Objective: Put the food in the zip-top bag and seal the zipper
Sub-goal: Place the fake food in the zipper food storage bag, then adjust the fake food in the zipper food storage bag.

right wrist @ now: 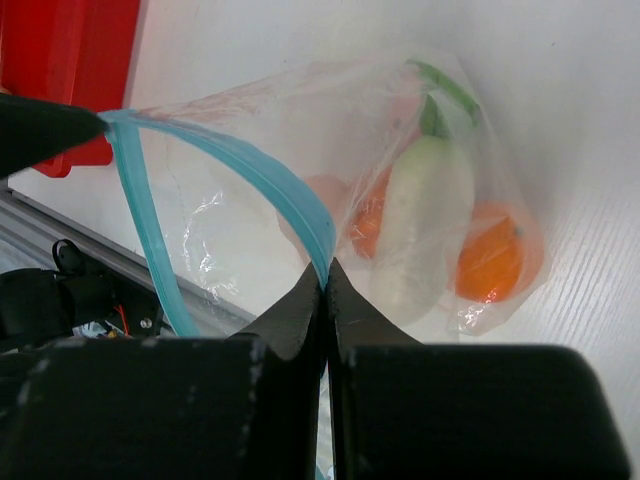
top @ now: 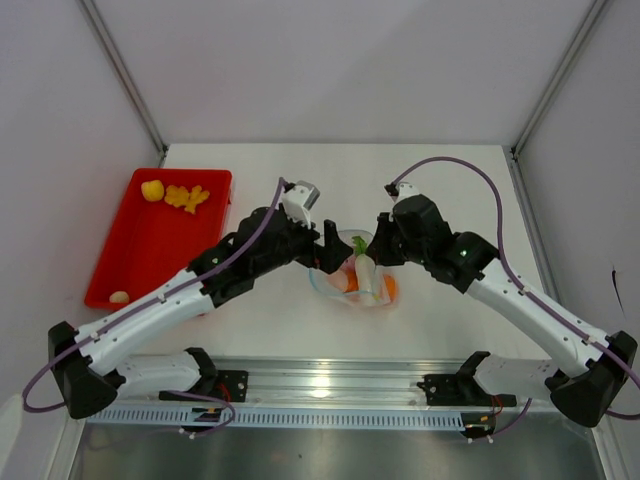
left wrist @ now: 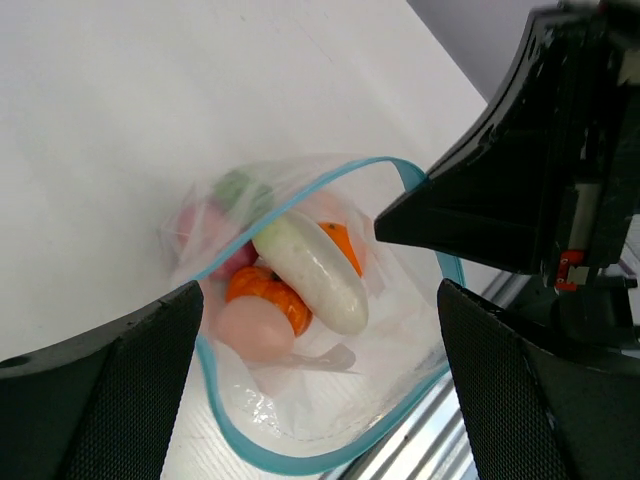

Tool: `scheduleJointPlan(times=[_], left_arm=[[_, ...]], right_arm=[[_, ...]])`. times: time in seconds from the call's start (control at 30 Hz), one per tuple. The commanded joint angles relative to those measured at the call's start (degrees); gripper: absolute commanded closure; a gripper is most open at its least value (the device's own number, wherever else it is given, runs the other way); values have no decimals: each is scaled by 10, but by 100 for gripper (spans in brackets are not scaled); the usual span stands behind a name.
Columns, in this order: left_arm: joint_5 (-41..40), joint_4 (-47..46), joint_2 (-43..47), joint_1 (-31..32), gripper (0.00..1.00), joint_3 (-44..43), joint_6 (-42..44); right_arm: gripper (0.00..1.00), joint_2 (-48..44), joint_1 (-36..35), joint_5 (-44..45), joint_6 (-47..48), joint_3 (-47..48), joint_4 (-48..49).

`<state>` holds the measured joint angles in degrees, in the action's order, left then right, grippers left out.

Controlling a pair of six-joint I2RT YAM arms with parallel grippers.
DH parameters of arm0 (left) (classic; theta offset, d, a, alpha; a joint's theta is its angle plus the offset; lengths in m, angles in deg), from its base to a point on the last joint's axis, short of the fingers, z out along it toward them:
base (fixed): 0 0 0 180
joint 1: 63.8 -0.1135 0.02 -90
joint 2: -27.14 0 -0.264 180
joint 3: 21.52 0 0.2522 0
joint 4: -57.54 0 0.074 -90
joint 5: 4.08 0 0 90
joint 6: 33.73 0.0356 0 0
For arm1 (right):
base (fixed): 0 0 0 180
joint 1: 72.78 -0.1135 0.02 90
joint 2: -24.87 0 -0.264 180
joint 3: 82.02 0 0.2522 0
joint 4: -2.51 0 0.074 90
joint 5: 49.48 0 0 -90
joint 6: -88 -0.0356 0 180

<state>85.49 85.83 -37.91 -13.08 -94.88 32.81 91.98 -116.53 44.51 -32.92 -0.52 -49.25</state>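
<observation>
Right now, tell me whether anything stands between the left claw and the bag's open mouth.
Nothing visible does. The open left claw hangs directly over the mouth of the zip-top bag; the right claw pinches the zipper at the rim, to one side of the opening.

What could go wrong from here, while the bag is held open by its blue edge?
1. The right end effector pinches the zipper at one spot only; a slip could let the zip-top bag sag shut.
2. Some yellow food lies in the red tray; sealing now would leave it out.
3. The open left end effector might snag the mouth.
</observation>
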Motion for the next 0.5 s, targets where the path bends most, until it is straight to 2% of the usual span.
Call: scheduleJointPlan(times=[0.0,0.07,0.2,0.3,0.33,0.4,0.47], left_arm=[[-89,-2,63,3,1,-7,2],[-149,16,70,3,1,-19,10],[-159,73,47,-19,1,-71,43],[-136,109,41,-72,0,-101,31],[-124,111,42,-111,1,-98,19],[-104,106,46,-149,0,-90,14],[-133,104,47,-185,0,-88,11]], right_arm=[[100,-16,2,9,-4,14,9],[100,-15,2,8,-5,13,13],[100,-12,2,6,-4,14,14],[100,-13,2,6,-4,12,14],[100,-13,2,6,-4,12,14],[100,-15,2,7,-3,9,14],[100,-15,2,6,-3,7,15]])
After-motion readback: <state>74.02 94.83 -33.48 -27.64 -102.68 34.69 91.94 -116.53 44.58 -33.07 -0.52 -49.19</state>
